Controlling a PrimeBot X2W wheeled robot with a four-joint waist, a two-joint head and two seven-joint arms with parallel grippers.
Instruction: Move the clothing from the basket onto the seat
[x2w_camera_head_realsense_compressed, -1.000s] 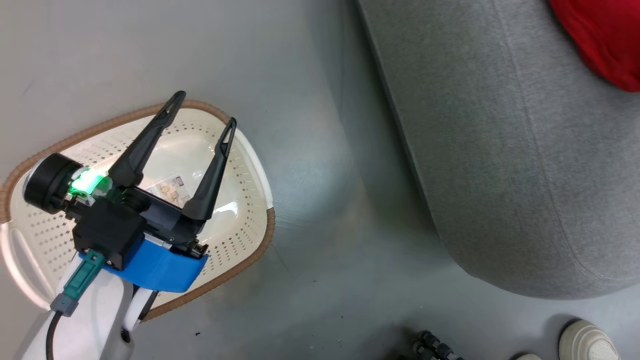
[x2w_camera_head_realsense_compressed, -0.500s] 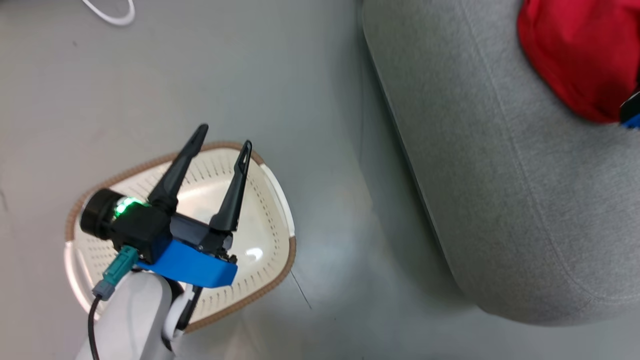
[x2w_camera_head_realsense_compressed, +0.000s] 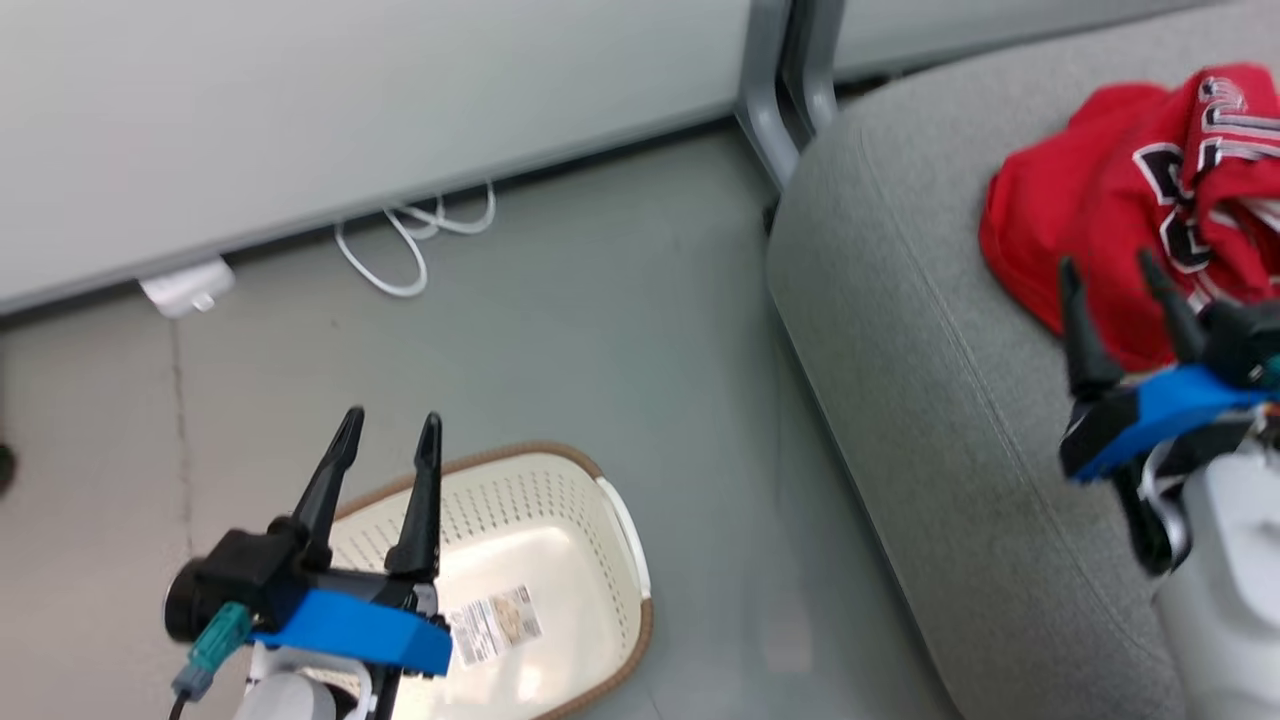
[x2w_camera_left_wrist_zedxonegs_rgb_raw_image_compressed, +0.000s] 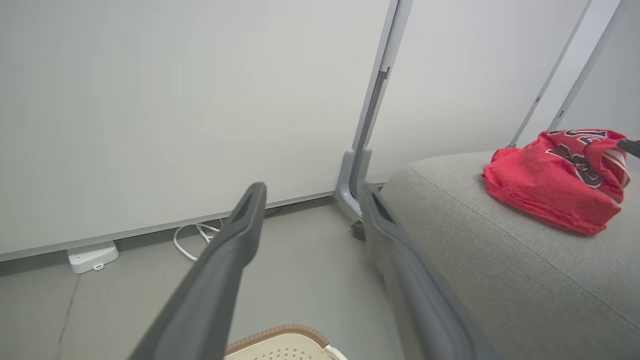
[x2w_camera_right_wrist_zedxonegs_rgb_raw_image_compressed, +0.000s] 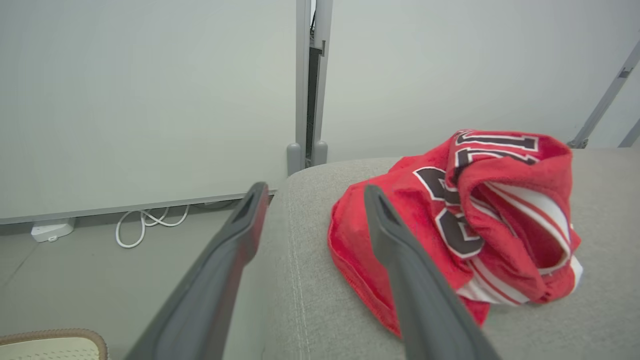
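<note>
Head view, with both wrist views: task near or at completion, as judged from how things lie. The clothing lies as a crumpled red heap on the seat, well back from its rounded front edge, with black and white lettering uppermost. Whether the heap is one garment or two cannot be told. The basket stands on the floor to the left of the seat and apart from it. Its pale bottom and the label there are bare, and no red cloth shows in it, though its near corner is hidden behind the left gripper. That gripper hangs above the basket, its fingers spread apart and holding nothing. The right gripper is over the seat at the near edge of the heap, its fingers likewise parted and empty. Whether they touch the cloth cannot be told. What is left, by this reading, is at most a check of the hidden corner of the basket and drawing the right arm clear of the heap.
</note>
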